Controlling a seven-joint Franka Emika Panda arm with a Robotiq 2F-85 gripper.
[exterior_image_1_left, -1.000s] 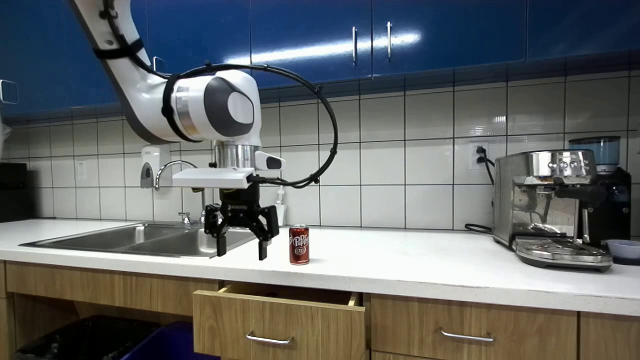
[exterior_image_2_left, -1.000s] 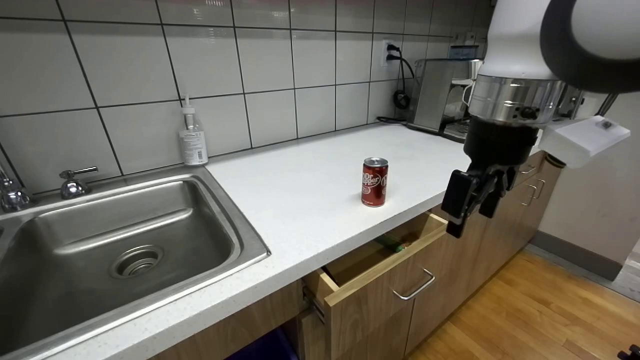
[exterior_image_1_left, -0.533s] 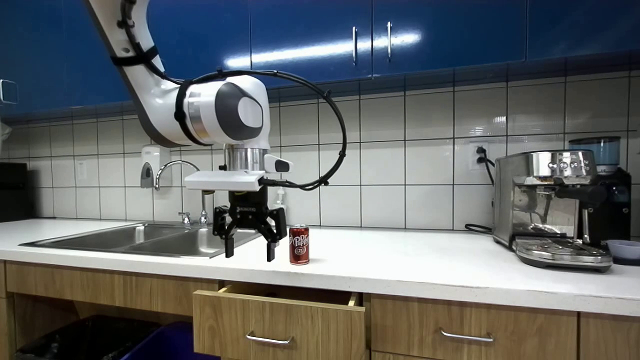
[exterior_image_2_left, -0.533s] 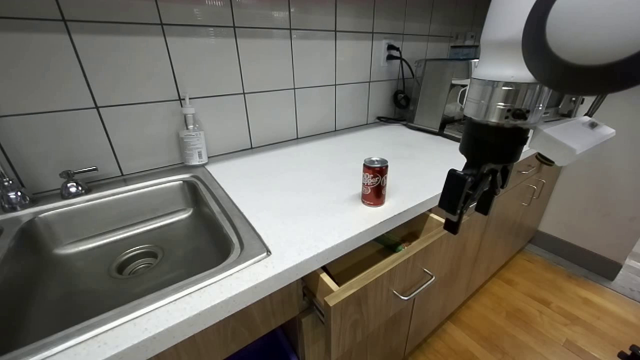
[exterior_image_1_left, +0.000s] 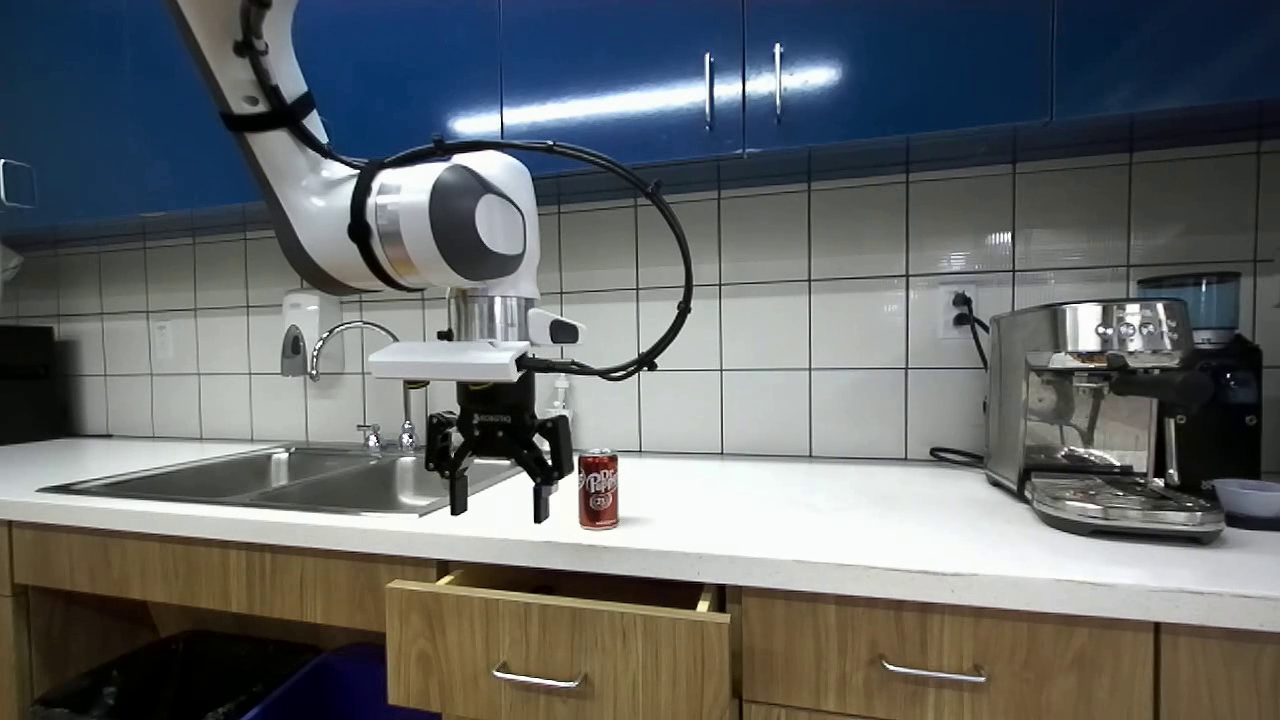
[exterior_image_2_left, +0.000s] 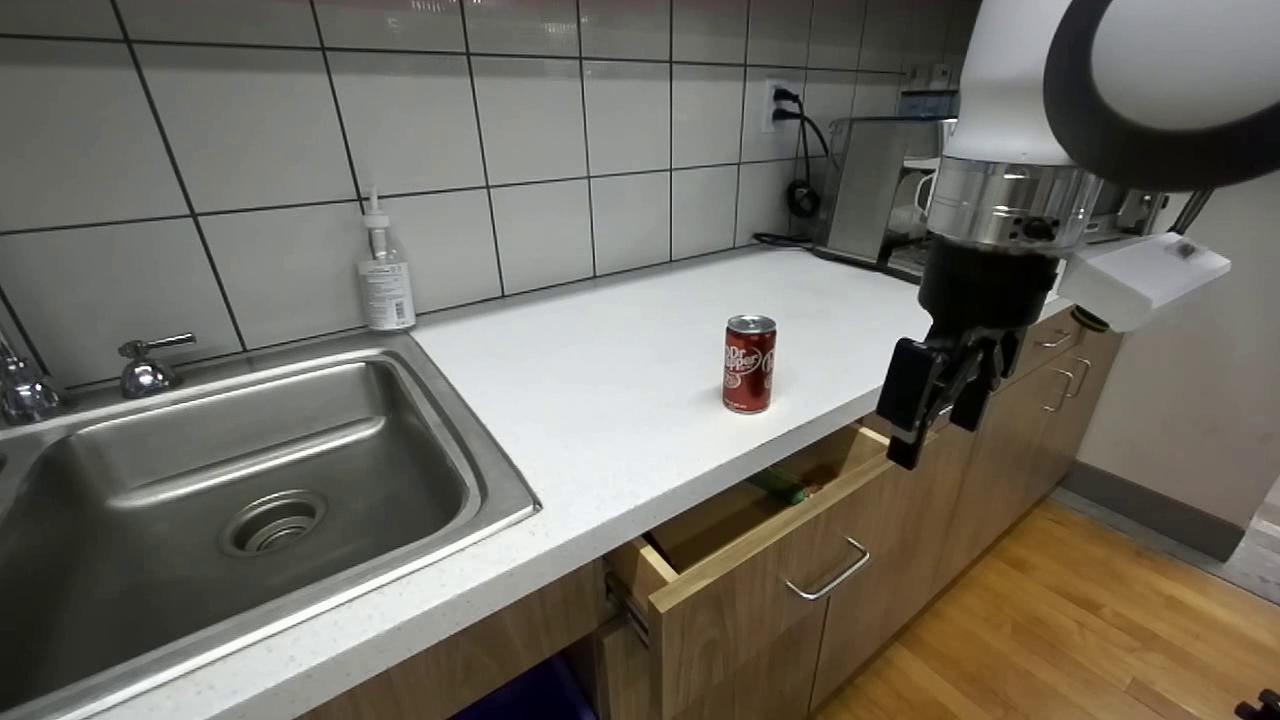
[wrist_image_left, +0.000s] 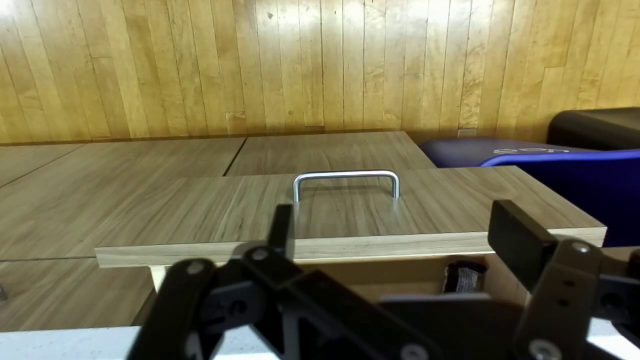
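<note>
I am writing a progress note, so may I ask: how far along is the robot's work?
Done, it seems: the drawer is partly open. In hand: the pincer hangs open and empty above the drawer. Left, perhaps: any handling of the can, standing ungrasped on the counter, and shutting the drawer.

bright light, glare streaking blue cabinets (exterior_image_1_left: 620, 50) at twelve o'clock in an exterior view, shadowed bin (exterior_image_1_left: 215, 657) at eight, wrist view's floor (wrist_image_left: 350, 65) gleaming at one o'clock, tool (wrist_image_left: 392, 220) blurred at six
</note>
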